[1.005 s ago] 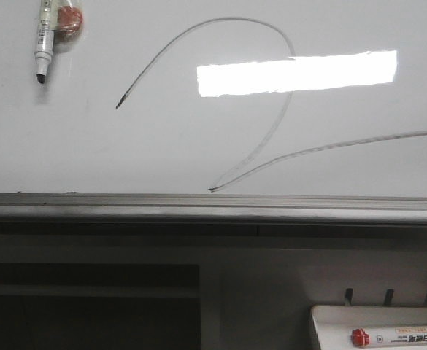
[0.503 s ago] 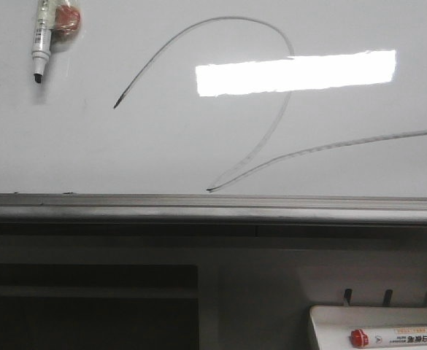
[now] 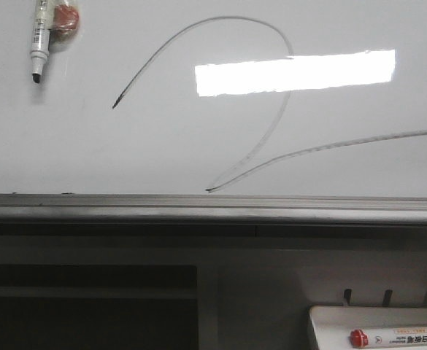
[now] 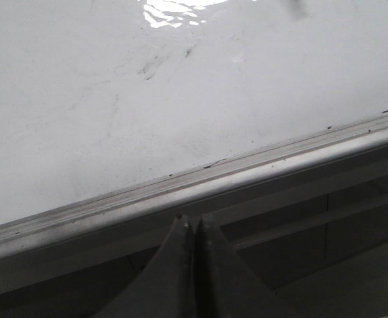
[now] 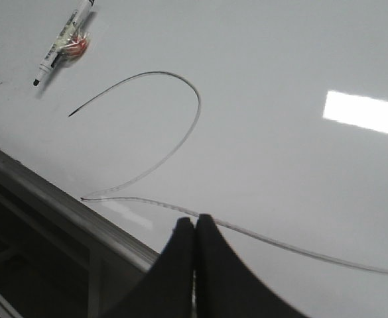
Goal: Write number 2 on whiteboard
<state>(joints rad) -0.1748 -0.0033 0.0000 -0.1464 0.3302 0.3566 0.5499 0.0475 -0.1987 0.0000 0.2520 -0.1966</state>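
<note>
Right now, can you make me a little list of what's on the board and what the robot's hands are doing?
board: whiteboard, glossy, grey bottom rail
drawing: number 2, thin dark line, arched top, long tail running right
stuck on board: black-tipped marker, upper left, tip down
below board: white tray with red-capped marker
left hand: shut, holding nothing, near the rail
right hand: shut, holding nothing, by the tail stroke

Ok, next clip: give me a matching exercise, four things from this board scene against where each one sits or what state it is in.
Things:
1. number 2
2. black-tipped marker
3. red-capped marker
4. right hand

Places or states:
A. lying in the white tray
B. stuck at the whiteboard's upper left
C. shut, holding nothing
D. drawn across the board above the rail

Pairs: 1-D, 2-B, 3-A, 4-C
</note>
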